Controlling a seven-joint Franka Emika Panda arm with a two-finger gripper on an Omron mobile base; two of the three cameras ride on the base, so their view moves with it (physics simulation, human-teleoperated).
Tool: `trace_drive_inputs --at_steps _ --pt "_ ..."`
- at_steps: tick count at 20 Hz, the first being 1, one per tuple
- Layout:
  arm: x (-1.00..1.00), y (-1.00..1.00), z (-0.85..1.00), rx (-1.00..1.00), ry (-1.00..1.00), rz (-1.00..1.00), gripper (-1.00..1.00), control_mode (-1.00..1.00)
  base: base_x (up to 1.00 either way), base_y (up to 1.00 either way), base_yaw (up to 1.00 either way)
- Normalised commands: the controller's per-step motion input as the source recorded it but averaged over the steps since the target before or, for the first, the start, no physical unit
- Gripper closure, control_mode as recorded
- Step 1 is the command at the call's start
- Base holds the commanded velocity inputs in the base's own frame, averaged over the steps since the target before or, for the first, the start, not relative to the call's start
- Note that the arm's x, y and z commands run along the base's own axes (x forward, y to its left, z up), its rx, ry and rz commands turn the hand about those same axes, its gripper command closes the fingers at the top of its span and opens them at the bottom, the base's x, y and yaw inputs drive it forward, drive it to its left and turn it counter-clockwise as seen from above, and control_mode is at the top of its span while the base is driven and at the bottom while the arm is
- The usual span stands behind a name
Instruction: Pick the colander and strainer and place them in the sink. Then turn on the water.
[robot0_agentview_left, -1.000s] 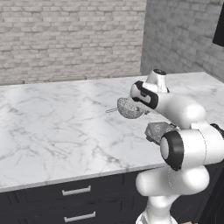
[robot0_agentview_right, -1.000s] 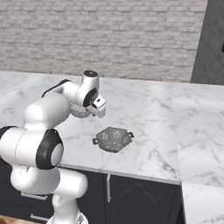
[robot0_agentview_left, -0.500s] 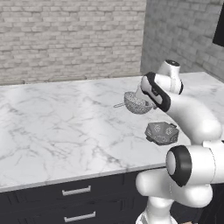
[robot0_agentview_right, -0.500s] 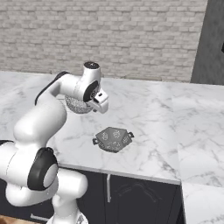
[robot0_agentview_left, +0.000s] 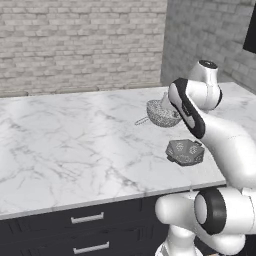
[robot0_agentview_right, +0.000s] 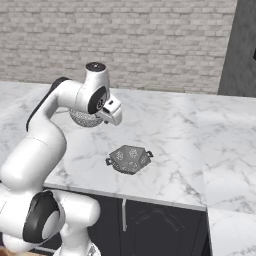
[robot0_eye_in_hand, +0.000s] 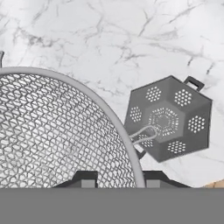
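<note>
Pincer is clamped on the strainer at its rim, a finger on each side of the wire edge, holding it above the bench. Light but springy mesh; the stiff rim looks the best hold, though the long handle may tip it. Below, on the bench, sits the colander, rigid and faceted, probably best taken by a rim or side lug.
</note>
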Motion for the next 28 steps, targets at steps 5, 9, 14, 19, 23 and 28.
trace_drive_inputs --at_steps 5,9,14,19,23,28 --pt "-0.62 -0.04 0.31 -0.09 -0.02 0.00 1.00 -1.00 0.00 0.00 0.00" --pt "-0.61 -0.08 0.21 -0.13 -0.09 0.00 1.00 -1.00 0.00 0.00 0.00" --pt "-0.56 -0.08 0.19 -0.12 -0.05 -0.03 1.00 -1.00 0.00 0.00 0.00" --pt "-0.22 0.00 0.06 -0.04 0.00 -0.02 1.00 1.00 -0.32 0.00 -0.03" --pt "0.00 0.00 0.00 0.00 0.00 0.00 1.00 1.00 -0.45 0.00 -0.01" --pt "0.00 0.00 0.00 0.00 0.00 0.00 1.00 1.00 -0.54 0.20 -0.14"
